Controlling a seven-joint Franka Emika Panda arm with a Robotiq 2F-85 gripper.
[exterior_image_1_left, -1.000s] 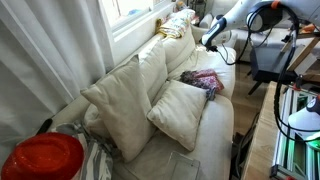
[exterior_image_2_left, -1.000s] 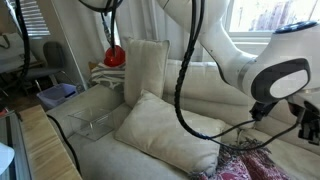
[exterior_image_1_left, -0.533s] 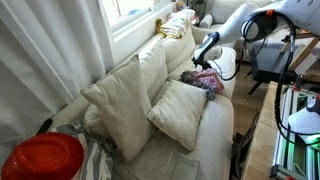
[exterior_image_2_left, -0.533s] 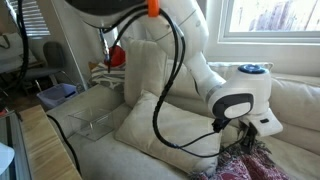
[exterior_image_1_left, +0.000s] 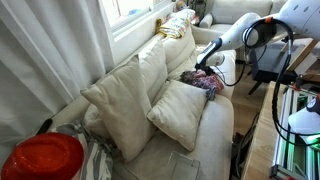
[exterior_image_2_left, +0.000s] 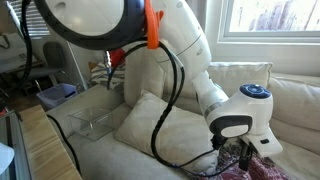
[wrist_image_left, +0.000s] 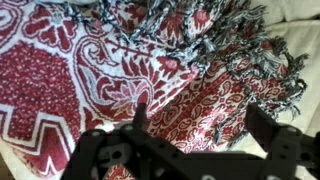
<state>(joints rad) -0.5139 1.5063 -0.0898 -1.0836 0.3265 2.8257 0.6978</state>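
We see a cream sofa (exterior_image_1_left: 218, 125) in daylight. Pale cushions (exterior_image_1_left: 125, 105) lean on its seat, a window (exterior_image_1_left: 128, 8) and white curtain (exterior_image_1_left: 45, 45) stand behind its back, wood floor (exterior_image_2_left: 35, 150) in front.

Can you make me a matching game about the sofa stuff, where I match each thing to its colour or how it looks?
Things:
1. gripper
2. cloth
3. square pillow
4. round thing at the sofa's end

Looks:
A. cream
B. plain bright red
C. jaws open wide
D. red and white pattern with a fringe

Right pairs: 1-C, 2-D, 3-A, 4-B
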